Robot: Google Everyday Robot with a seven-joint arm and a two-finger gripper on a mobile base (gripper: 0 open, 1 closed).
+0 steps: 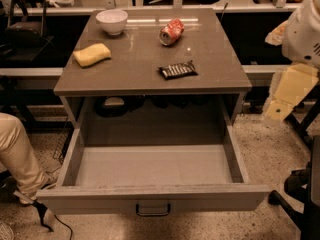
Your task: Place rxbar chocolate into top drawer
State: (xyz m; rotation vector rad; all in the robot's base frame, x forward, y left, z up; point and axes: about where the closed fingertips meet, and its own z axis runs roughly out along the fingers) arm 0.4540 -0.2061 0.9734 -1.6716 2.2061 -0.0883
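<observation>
1. Task item. The rxbar chocolate [178,70], a small flat rectangular bar in a shiny black wrapper with pale lettering, lies flat on the grey-brown table top [135,79]. It sits right of centre, near the front edge and slightly skewed to it. Nothing touches it. The wrapper catches the light, so I judge the surface slick and the profile low, which calls for a grasp from above across the narrow sides.

2. Receptacle. The top drawer [100,200], a wide shallow grey-brown box with a flat front panel and a small dark metal handle [153,210], is pulled well out below the front edge. I see dark objects lying at the back of its floor. In my judgement it stands this way so the bar needs only a short carry forward and down.

3. Other items. The crushed red soda can [171,32], the white bowl [111,21] and the yellow sponge [92,54] sit well apart from the bar.

4. Gripper. The gripper [280,101], as I read it the pale cream end of the arm at the right edge, hangs beside the table, well apart from the bar and holding nothing. It is fully open.
</observation>
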